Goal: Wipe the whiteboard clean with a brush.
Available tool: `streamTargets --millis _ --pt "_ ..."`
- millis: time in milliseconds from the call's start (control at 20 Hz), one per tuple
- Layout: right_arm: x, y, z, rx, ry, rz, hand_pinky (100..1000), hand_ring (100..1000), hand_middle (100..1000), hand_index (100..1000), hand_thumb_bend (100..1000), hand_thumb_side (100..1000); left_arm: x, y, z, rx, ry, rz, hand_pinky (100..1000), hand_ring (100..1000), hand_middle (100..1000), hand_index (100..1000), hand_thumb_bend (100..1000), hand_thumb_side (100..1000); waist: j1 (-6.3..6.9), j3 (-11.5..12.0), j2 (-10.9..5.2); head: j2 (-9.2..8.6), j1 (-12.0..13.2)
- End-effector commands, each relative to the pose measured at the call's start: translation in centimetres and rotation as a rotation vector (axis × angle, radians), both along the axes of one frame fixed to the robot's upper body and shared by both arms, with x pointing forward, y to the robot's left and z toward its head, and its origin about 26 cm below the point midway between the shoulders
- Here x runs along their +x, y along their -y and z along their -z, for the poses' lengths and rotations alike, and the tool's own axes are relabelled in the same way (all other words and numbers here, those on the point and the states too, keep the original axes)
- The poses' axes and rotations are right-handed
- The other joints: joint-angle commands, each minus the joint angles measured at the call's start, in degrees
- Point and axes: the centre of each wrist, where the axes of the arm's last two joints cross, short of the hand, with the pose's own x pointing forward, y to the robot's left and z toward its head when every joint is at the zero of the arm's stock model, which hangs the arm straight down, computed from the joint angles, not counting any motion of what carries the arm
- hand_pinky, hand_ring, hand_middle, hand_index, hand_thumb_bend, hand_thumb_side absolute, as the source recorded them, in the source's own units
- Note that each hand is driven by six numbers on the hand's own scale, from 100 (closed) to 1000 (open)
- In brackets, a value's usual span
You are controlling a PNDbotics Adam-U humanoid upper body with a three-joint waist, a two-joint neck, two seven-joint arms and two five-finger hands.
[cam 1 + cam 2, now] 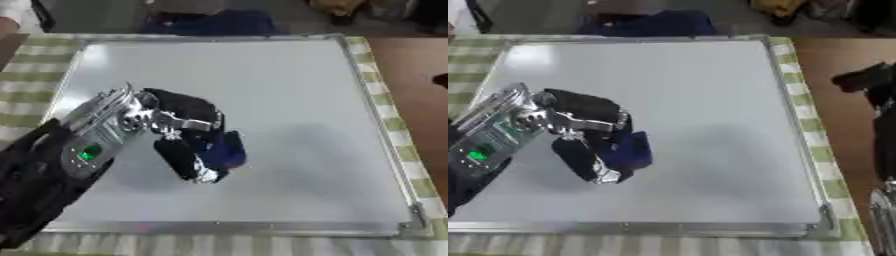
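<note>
Over the whiteboard, toward its near-left part: left robot hand, fingers curled round a dark blue brush, which is held up off the board surface. Whiteboard: pale grey, metal-framed, lying flat on a table covered in green-and-cream striped cloth. No writing or marks can be made out anywhere on the board, so the wiping looks largely or wholly done; any faint residue under or just beside the hand is hidden and cannot be judged. What may be left, by this reading, is a last pass over the covered patch and lifting the brush away. Right robot hand: dark shape off the board's right edge, over bare brown surface; whether its fingers are straight or curled cannot be told. Beyond the board's far edge: dark blue cloth-like item, well clear of the work. Nothing lies on the board to block a stroke.
</note>
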Motion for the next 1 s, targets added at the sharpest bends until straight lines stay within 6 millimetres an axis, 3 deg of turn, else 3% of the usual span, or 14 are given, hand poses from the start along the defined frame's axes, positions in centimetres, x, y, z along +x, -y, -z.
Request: streamTargets --millis 50,650,850,1000 --pt "-0.2 0.1 -1.0 -0.016 0.032 -0.004 724 626 470 495 100 974 0.7 -1.0 -0.3 0.018 0.035 0.029 355 525 293 135 100 604 -0.14 0.0 -1.31 0.26 0.2" --pt "-0.3 0.1 -0.9 -0.011 0.031 0.002 724 626 469 493 100 975 2.1 -1.6 1.2 0.030 0.001 0.112 365 528 336 121 100 612 -0.21 -0.3 -1.03 -0.15 0.3" --pt "-0.3 0.1 -0.9 -0.011 0.030 0.004 724 626 469 493 100 975 2.4 -1.8 1.5 0.034 0.020 0.138 384 551 414 112 100 615 -0.16 -0.3 -0.96 -0.20 0.3" --pt "-0.3 0.1 -0.9 -0.011 0.030 0.006 723 626 469 493 100 975 2.7 -2.1 1.9 0.047 0.030 0.129 420 613 525 100 140 635 -0.19 -0.2 -0.95 -0.22 0.3"
